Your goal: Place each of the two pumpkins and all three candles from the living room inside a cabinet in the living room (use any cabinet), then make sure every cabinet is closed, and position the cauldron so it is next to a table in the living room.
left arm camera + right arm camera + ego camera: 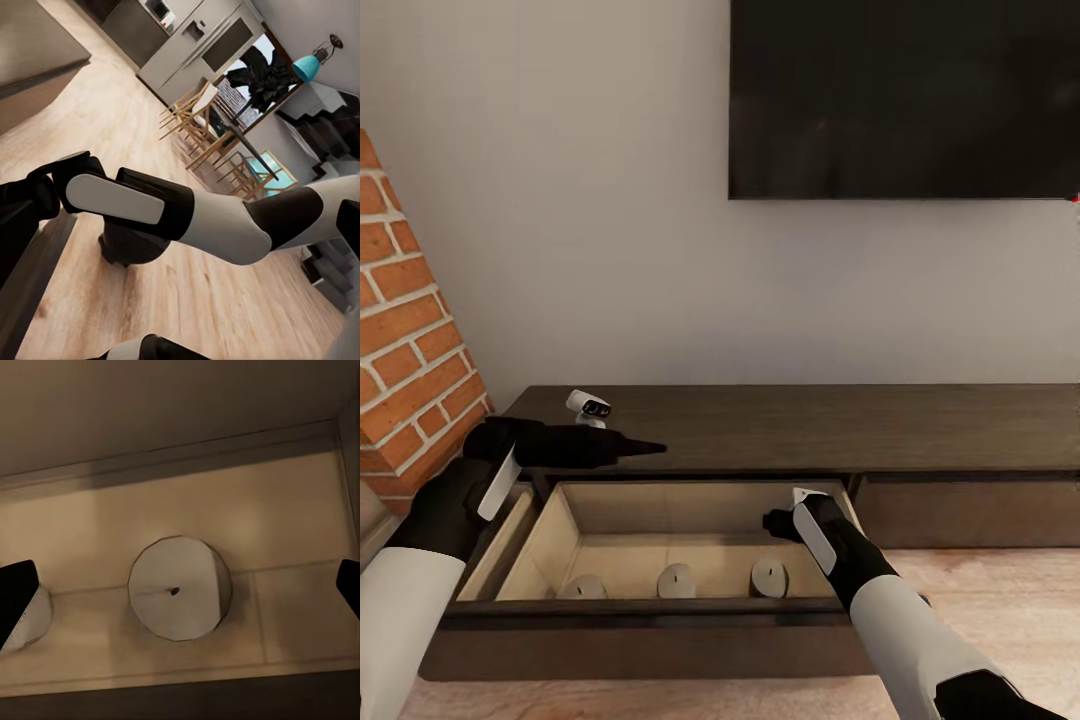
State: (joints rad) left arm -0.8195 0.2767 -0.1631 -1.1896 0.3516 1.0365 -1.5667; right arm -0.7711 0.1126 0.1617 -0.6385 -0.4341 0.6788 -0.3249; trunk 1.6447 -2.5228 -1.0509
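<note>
**Three candles sit in the open drawer**

The cabinet (810, 425) is long, low and dark brown. It stands against a pale wall. One drawer (550, 545) is pulled out toward the robot. Inside it is light beige. Three candles stand in a row at the near side of the drawer floor: a left candle (582, 587), a middle candle (676, 580) and a right candle (768, 576). They are apart from each other.

The right gripper (785, 522) hangs over the right part of the drawer. In the right wrist view its two dark fingertips (16, 592) are far apart, with nothing between them, and a candle (178, 587) sits right below. The left gripper (645, 449) points right, over the cabinet top, just past the far edge of the drawer. I cannot tell if its fingers are apart or together.

The candles look done. I think the next good thing is to lift the right arm straight up and out, so it does not bump a candle. Pushing the drawer in should be slow, so the candles do not tip.

The small white thing (589, 405) over the cabinet top at the far left is the camera on the left wrist. A big dark screen (905, 95) hangs on the wall above. A brick wall (405, 330) is at the left. The floor (1000, 590) is light wood. No pumpkins can be seen here, but the cauldron can, on the floor.
</note>
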